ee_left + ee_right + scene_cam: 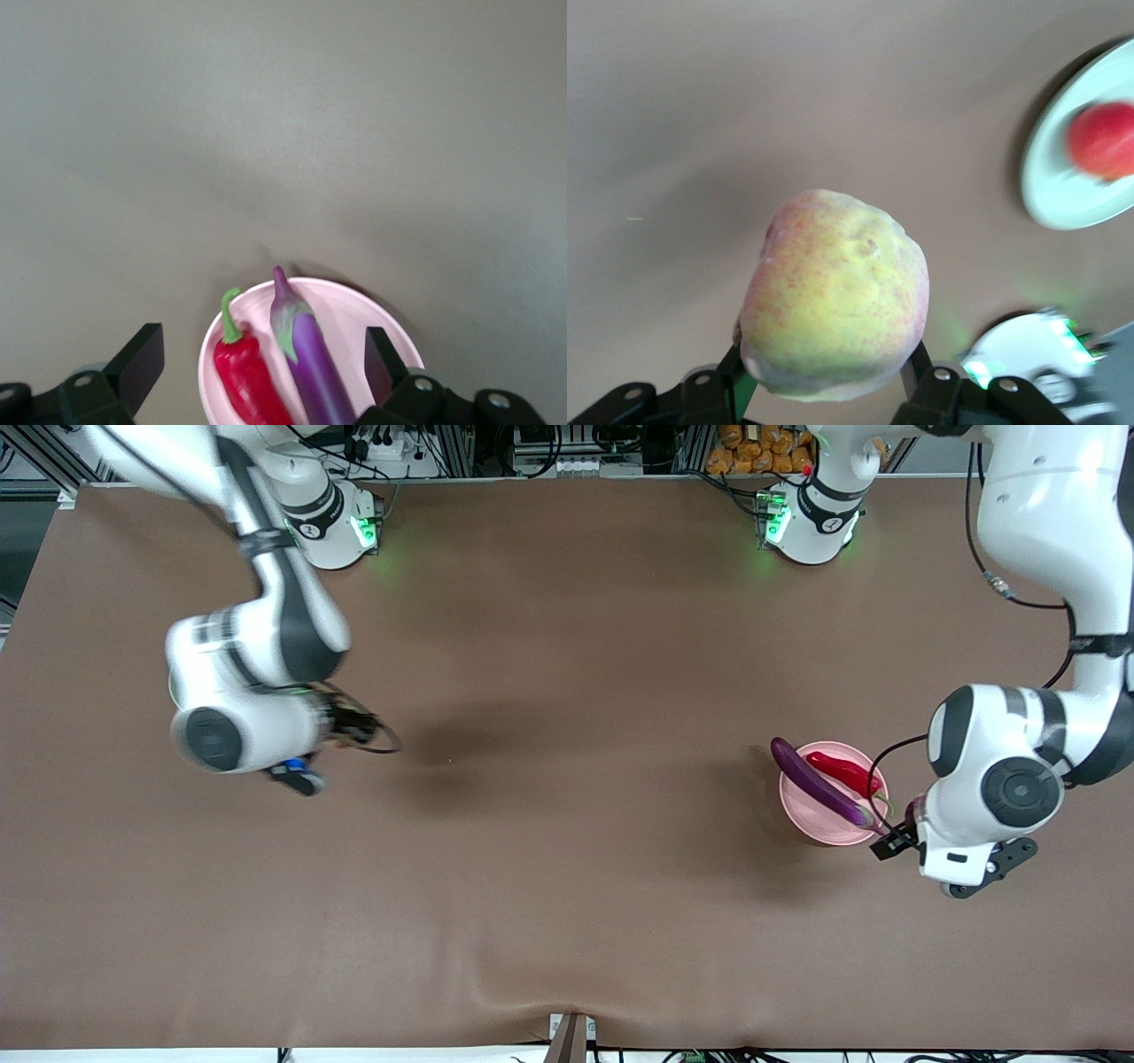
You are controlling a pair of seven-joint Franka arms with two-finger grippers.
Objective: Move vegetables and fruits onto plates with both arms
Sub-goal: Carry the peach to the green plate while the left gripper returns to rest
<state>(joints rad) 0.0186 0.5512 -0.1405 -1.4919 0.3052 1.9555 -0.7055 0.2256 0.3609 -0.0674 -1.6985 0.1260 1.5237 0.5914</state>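
— Nearest the front camera is the left gripper, hanging just over the rim of the round, shallow, matte pale pink plate, toward the left arm's end of the brown table.

— Fingers spread?

— Wide apart, holding nothing. The long, slim, glossy purple eggplant lies across the plate, one tip jutting past the rim, with the shorter shiny red chili pepper just beside it, farther from the camera.

— So the vegetables look done. And the right gripper?

— Up over the table near the right arm's end, pinching the yellowish-pink fuzzy peach. In the right wrist view the pale green round plate lies off to one side, carrying the round red pomegranate.

— How should it finish?

— I'd carry the peach over the bare part of the green plate, clear of the pomegranate, lower it close to the surface, then release, so the round fruit doesn't roll off.
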